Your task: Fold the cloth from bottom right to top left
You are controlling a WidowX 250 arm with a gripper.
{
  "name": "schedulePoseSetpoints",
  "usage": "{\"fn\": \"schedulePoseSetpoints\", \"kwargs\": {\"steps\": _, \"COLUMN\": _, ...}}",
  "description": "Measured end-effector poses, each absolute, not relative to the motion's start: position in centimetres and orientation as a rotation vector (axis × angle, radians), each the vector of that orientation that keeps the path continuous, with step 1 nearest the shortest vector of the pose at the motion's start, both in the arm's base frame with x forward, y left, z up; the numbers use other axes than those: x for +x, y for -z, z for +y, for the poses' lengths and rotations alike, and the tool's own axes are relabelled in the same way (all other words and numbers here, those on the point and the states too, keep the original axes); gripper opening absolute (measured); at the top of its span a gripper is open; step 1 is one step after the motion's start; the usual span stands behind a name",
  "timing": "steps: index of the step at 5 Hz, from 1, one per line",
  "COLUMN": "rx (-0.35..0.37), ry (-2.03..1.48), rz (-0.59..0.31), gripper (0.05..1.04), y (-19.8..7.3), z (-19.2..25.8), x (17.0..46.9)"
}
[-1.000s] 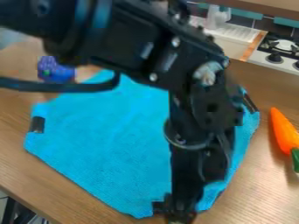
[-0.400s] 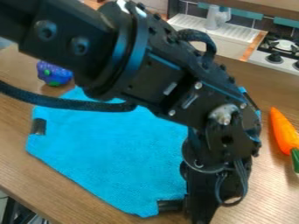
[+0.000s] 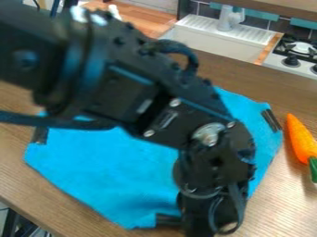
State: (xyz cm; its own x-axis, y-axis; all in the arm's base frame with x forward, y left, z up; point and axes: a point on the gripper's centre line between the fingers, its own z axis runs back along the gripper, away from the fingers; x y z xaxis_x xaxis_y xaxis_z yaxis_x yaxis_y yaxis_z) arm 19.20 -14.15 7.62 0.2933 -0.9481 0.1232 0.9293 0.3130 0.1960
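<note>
- Black claw (image 3: 207, 224) hangs at the bottom edge of the camera view, right of the middle, over the near part of the cloth; I cannot tell whether it is wide, narrow or holding anything.
- Just left of it, a dark strip (image 3: 168, 220) sits at the cloth's near edge.
- The blue cloth (image 3: 111, 162) lies spread on the table, under the arm (image 3: 164, 109), which slants in from the upper left and covers much of it.
- A dark patch (image 3: 40, 135) marks the cloth's left edge, and dark bands (image 3: 271, 120) its right corner.
- Near that corner, an orange carrot (image 3: 300, 139) rests on the table, its green end (image 3: 313, 169) toward the viewer.
- Around the cloth runs the brown, wood-grained table (image 3: 278, 203).
- Beyond it stand a white sink (image 3: 210, 41) with a pale tap (image 3: 230, 18) and, to the right, a stove (image 3: 300, 52).
</note>
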Motion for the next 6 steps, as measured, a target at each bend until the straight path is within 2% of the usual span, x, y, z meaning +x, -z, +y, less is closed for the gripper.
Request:
{"fn": "schedulePoseSetpoints", "kwargs": {"steps": 1, "rx": 0.051, "ry": 1.280, "rz": -0.209, "gripper": 0.049, "y": -8.3, "z": -14.3, "x": 17.5}}
{"fn": "schedulePoseSetpoints", "kwargs": {"steps": 2, "rx": -0.010, "ry": 1.229, "rz": -0.183, "gripper": 0.049, "y": -10.0, "z": -13.2, "x": 18.3}}
{"fn": "schedulePoseSetpoints", "kwargs": {"steps": 3, "rx": -0.117, "ry": 1.086, "rz": -0.116, "gripper": 0.049, "y": -11.1, "z": -9.9, "x": 21.8}}
{"fn": "schedulePoseSetpoints", "kwargs": {"steps": 4, "rx": -0.161, "ry": 1.012, "rz": -0.036, "gripper": 0.049, "y": -11.5, "z": -7.6, "x": 24.5}}
{"fn": "schedulePoseSetpoints", "kwargs": {"steps": 6, "rx": -0.098, "ry": 1.005, "rz": -0.015, "gripper": 0.049, "y": -11.9, "z": -5.0, "x": 29.2}}
